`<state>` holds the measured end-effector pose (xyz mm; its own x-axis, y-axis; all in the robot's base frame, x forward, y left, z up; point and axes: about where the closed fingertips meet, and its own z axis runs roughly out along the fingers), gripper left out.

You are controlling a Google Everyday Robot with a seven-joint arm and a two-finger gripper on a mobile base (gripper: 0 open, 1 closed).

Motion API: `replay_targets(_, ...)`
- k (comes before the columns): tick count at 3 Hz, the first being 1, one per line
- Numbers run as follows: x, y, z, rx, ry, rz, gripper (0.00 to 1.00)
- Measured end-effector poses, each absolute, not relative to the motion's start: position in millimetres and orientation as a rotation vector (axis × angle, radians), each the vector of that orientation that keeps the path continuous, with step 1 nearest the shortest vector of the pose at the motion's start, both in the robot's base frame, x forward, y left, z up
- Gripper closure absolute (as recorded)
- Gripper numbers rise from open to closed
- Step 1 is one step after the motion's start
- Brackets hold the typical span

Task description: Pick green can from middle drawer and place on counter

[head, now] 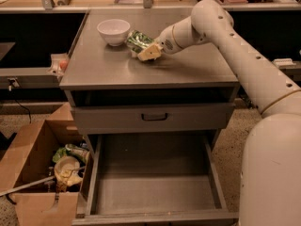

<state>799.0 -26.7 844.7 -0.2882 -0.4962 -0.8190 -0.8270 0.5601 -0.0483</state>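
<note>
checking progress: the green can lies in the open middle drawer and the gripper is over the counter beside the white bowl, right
No. The camera view shows the middle drawer open but empty; the green can is on the counter, at the gripper beside the white bowl.

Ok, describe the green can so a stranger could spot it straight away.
Look at the grey counter above the open drawer. Around its middle, right of the white bowl, the green can rests at the claw. It alone is shiny mottled green.
</note>
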Motion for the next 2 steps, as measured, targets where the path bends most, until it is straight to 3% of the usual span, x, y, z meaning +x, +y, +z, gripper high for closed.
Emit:
replay_targets(1, 799, -27, 845, -1.067, 1.951, 0.496, 0.00)
replay_targets(2, 802, -23, 856, -1.072, 1.915, 0.519, 0.00)
